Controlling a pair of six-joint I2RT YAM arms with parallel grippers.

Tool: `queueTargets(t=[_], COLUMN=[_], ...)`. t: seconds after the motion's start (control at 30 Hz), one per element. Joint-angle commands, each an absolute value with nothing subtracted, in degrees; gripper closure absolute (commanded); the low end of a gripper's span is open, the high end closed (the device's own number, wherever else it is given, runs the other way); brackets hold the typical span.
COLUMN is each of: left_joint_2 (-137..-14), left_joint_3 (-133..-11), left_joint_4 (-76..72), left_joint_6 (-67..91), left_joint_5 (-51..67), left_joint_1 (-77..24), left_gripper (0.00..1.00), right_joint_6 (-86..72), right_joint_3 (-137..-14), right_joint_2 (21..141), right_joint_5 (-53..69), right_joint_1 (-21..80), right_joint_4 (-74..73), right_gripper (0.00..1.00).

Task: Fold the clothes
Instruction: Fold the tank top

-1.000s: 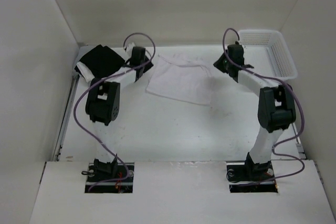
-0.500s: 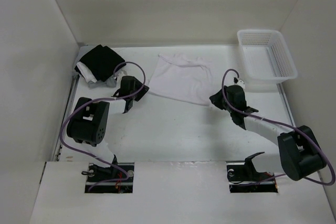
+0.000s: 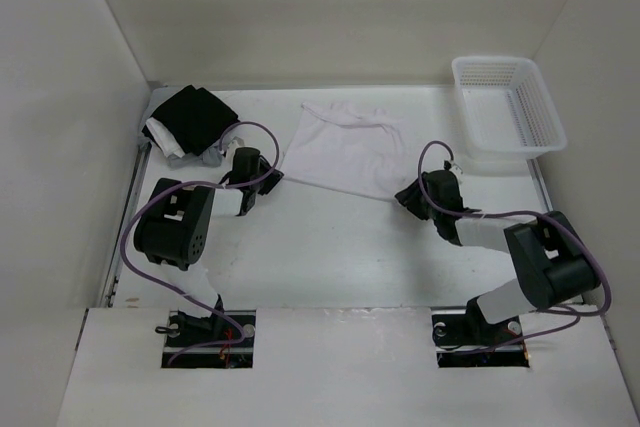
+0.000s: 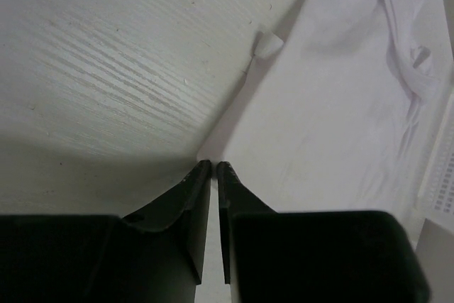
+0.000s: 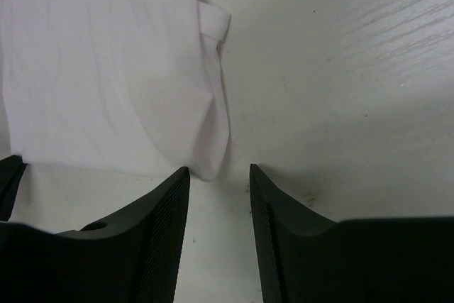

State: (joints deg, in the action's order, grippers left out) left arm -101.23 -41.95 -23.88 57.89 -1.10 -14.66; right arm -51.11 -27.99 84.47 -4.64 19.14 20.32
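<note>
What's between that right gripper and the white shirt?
Nothing: in the right wrist view, a corner of the white shirt reaches the open right gripper, lying on the table.

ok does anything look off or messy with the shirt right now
Yes, mildly. The white garment is not lying flat. Its far edge is bunched into wrinkles, and the right wrist view shows the side edge by its near right corner curled over, with a small flap sticking out. Nothing looks spilled or damaged.
</note>
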Motion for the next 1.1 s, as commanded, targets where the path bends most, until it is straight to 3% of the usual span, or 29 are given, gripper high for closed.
queueTargets(t=[0.0, 0.3, 0.43, 0.57, 0.67, 0.83, 1.07], left_joint_2=[-101.2, -101.3, -101.8, -102.4, -99.9, -86.6, -51.4], left_joint_3=[-42.5, -41.9, -42.0, -41.9, -40.7, -36.8, -36.5], left_joint_4=[-27.1, -27.6, -28.1, -29.5, -31.0, -30.4, -13.5], left_joint_6=[58.4, 58.7, 58.9, 59.5, 59.9, 58.3, 54.2], left_joint_5=[-1.8, -2.3, -2.5, -2.5, -2.5, -4.0, -5.4], left_joint_1=[-14.3, -14.2, -14.2, -14.2, -14.4, -14.9, -16.5], left_gripper=[0.92, 0.95, 0.96, 0.99, 1.0, 1.0, 1.0], right_joint_6=[-53.4, -55.5, -56.2, -56.7, -56.3, -52.2, -44.4], right_joint_3=[-28.7, -29.4, -29.6, -30.0, -29.4, -27.6, -36.7], right_joint_2=[86.0, 87.6, 88.2, 88.7, 86.2, 69.9, 36.2], right_joint_5=[-2.6, -3.6, -4.0, -4.3, -5.0, -6.5, -18.4], right_joint_1=[18.9, 19.1, 19.1, 19.1, 19.1, 21.4, 32.8], right_joint_4=[26.8, 27.2, 27.4, 27.7, 28.1, 20.0, -11.8], right_gripper=[0.56, 0.79, 0.83, 0.97, 1.0, 1.0, 1.0])
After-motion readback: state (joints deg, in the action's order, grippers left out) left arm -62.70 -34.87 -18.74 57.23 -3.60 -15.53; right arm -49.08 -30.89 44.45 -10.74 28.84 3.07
